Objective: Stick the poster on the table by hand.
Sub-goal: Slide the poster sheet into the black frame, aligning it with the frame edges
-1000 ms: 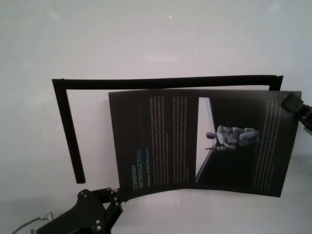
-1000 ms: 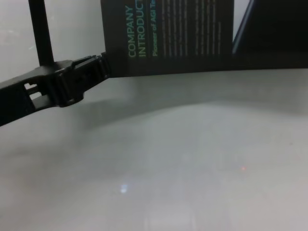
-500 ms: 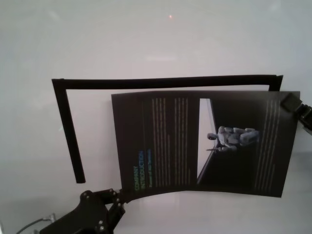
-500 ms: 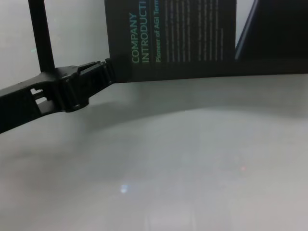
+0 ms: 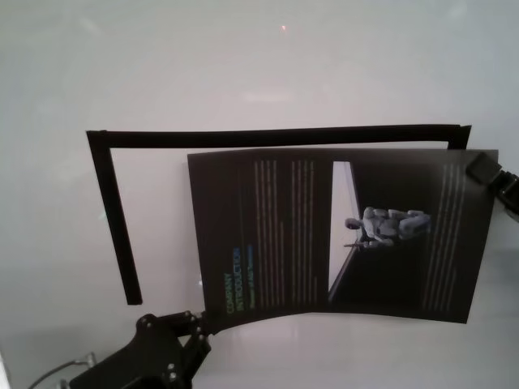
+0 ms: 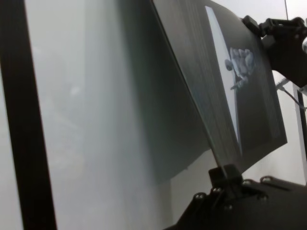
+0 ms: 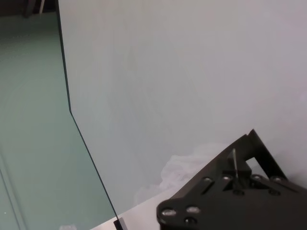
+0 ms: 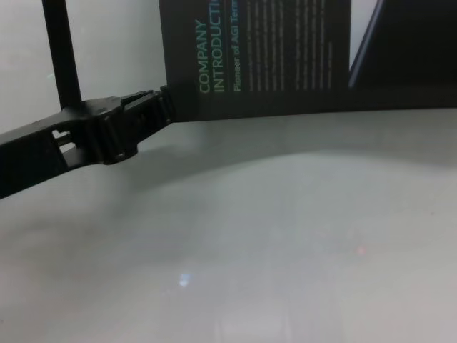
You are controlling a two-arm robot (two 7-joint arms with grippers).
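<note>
Head view: the poster point(image 5: 340, 235) is held above the table point(image 5: 268, 73), partly inside a black three-sided frame point(image 5: 113, 211). Its near-left corner is pinched by the left gripper point(image 5: 200, 324), jaws closed on the sheet edge. Its far-right corner is gripped by the right gripper point(image 5: 480, 168).

Chest view: the left gripper point(image 8: 161, 107) is seen clamped on the poster's point(image 8: 285, 57) lower-left corner; a shadow is cast on the table below.

L wrist view: jaws are shut on the poster point(image 6: 216, 86) edge; the right gripper point(image 6: 256, 28) is seen at the opposite corner.

R wrist view: a thin sheet edge is nipped betw. closed fingers point(image 7: 235, 167).
</note>
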